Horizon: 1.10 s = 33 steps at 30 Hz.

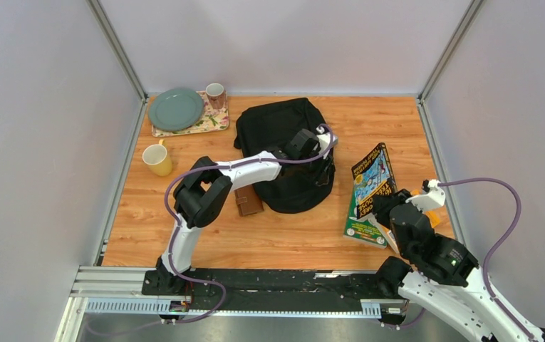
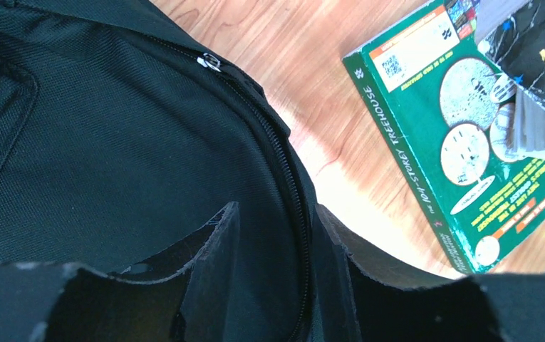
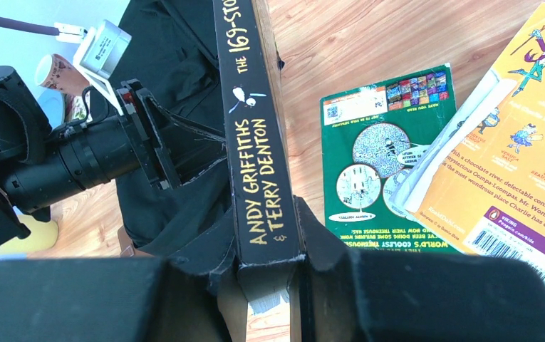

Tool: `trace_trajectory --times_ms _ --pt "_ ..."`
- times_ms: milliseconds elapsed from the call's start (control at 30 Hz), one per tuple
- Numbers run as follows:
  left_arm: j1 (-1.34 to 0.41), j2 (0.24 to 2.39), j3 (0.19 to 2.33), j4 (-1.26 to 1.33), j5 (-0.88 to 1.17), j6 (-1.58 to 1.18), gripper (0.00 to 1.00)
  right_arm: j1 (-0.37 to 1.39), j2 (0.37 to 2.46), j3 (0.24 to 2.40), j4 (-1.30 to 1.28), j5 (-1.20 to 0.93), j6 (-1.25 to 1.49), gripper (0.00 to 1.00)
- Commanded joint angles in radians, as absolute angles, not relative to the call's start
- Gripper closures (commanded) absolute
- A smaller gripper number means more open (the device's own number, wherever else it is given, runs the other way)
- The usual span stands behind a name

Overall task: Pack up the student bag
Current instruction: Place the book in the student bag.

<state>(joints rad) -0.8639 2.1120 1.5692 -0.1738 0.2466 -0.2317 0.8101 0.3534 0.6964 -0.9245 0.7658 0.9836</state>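
Student bag: a black fabric backpack (image 1: 269, 125) lies flat on the wooden table (image 1: 269, 235), with the left arm stretched across it.
Left gripper: the left gripper (image 2: 275, 221) sits at the bag's right edge, jaws apart, with the zip seam running between them. Whether they pinch the fabric cannot be told.
Right gripper: the right gripper (image 3: 266, 249), right of the bag, is clamped on a black book (image 3: 244, 107) held on edge with its spine up.
Spine lettering: "ANDY GRIFFITHS & TERRY DENTON" in yellow, and above it "THE 169-STO", cut off by the frame.
Green book: the green book (image 3: 380, 149) lies flat just right of the bag, back cover up. Its spine reads "STOREY TREEHOUSE".
Yellow book: a yellow book (image 3: 518, 142) beyond the green one, farther from the bag, is marked "VIKING" beside its barcode.
Wallet: a small brown wallet (image 1: 248, 201) touches the bag's near-left edge.
Crockery: a yellow mug (image 1: 157, 159) stands left of the bag. A green plate (image 1: 176, 109) and a patterned mug (image 1: 215, 95) rest on a floral tray (image 1: 209, 122) at the bag's far left.
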Motion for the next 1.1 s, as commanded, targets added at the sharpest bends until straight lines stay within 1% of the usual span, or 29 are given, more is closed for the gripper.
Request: trace_trajectory --times_ms 0,500,733,833,900,967,1067 --pt "-0.847 2.108 1.582 -0.117 0.307 -0.317 0.48 0.808 0.348 0.727 -0.857 0.799 0.997 0.93" --pt "-0.821 2.154 1.591 -0.091 0.383 -0.39 0.47 0.81 0.364 0.727 -0.841 0.785 0.983 0.92" --pt "-0.819 2.177 1.597 -0.097 0.345 -0.408 0.47 0.81 0.364 0.724 -0.836 0.776 0.983 0.92" --pt "-0.819 2.178 1.598 -0.092 0.336 -0.419 0.51 0.81 0.361 0.724 -0.836 0.772 0.983 0.92" --pt "-0.819 2.178 1.598 -0.086 0.336 -0.431 0.58 0.81 0.36 0.724 -0.836 0.773 0.982 0.92" --pt "-0.819 2.183 1.601 -0.087 0.336 -0.434 0.62 0.81 0.357 0.724 -0.836 0.77 0.982 0.92" --pt "-0.818 2.186 1.6 -0.098 0.327 -0.431 0.63 0.81 0.351 0.724 -0.836 0.77 0.976 0.92"
